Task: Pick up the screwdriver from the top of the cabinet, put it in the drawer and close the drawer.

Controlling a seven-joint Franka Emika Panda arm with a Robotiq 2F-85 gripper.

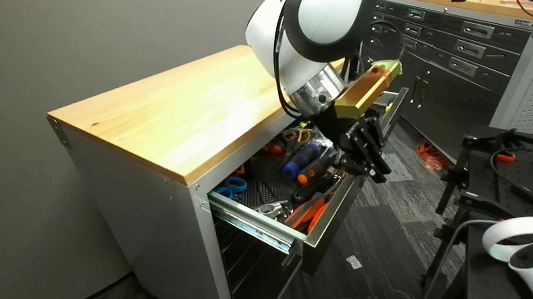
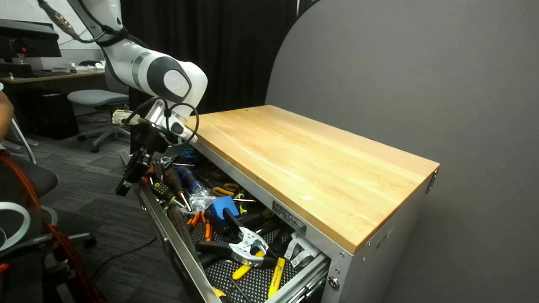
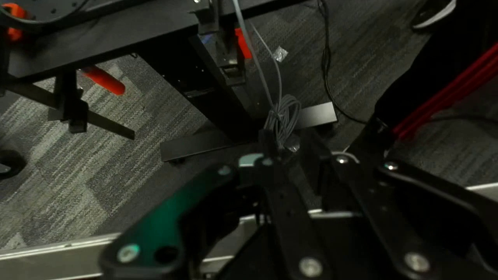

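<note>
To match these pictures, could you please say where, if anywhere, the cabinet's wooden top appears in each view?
In an exterior view: the wooden top, left to centre, mostly upper half.
In an exterior view: the wooden top, centre to right, mid-height.
Wrist view: not in it.
Shared landmark: the end effector, visible in all three.

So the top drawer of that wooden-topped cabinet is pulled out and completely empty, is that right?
Pulled out, yes, but the drawer isn't empty. Both exterior views show tools jumbled inside it; a silver-and-black clamp lies among them in an exterior view.
</note>
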